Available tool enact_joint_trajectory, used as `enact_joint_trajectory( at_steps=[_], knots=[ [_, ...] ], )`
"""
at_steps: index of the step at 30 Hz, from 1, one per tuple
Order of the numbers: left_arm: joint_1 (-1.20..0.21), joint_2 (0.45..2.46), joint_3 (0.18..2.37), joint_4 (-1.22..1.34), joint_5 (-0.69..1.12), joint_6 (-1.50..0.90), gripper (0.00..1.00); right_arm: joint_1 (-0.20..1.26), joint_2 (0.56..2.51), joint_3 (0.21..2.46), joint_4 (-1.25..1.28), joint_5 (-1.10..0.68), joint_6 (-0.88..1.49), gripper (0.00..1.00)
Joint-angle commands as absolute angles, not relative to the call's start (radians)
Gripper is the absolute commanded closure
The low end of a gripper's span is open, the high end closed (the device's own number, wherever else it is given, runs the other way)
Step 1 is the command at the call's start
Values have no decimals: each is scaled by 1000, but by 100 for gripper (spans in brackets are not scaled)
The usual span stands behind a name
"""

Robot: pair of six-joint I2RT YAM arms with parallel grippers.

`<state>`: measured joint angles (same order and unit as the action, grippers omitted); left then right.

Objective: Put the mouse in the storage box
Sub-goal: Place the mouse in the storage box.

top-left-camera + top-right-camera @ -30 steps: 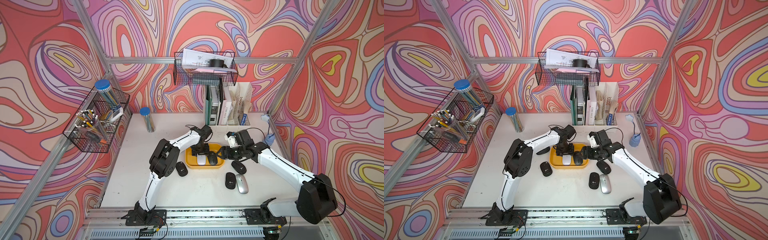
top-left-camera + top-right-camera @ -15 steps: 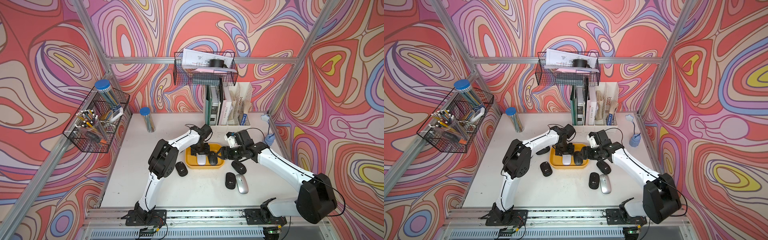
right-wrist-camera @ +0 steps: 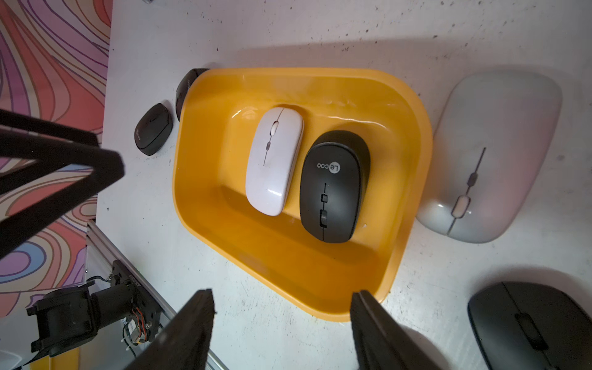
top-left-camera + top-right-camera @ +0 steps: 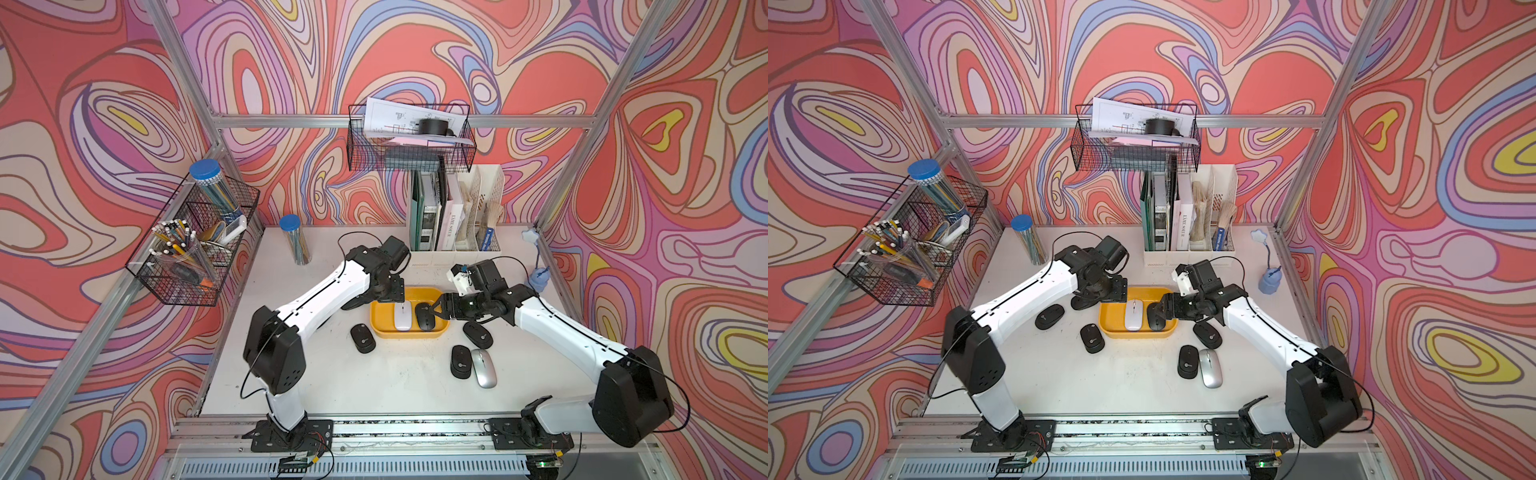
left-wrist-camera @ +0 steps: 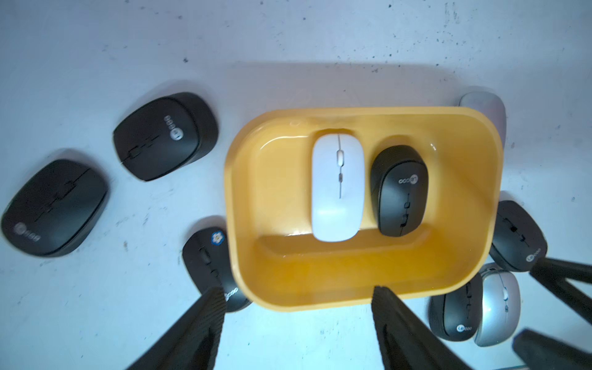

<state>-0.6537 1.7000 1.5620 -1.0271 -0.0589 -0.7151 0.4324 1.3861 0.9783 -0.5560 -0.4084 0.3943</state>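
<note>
Well, the white mouse (image 4: 402, 318) and a black mouse (image 4: 424, 316) lie side by side inside the storage box (image 4: 377, 330), the left claw (image 5: 298, 288) and right claw (image 3: 282, 292) hover over it, spread open and empty, and black mice (image 4: 363, 338) and a silver mouse (image 4: 485, 368) around it on the counter (image 4: 374, 386) remain to be collected.

A paper-filled wire basket (image 4: 409, 143) hangs above the white file organizer (image 4: 457, 226); a blue-capped tube (image 4: 296, 241) stands on the table (image 4: 374, 386).

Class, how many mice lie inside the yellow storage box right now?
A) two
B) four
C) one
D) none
A: a white mouse and a black mouse lie side by side in the storage box.
</note>
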Motion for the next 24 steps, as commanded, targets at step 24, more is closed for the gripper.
enact_joint_trajectory(
  at_steps=[24],
  knots=[
    [-356, 1414, 1191, -678, 319, -639, 24, 360, 1379, 1032, -824, 208, 479, 22]
  ],
)
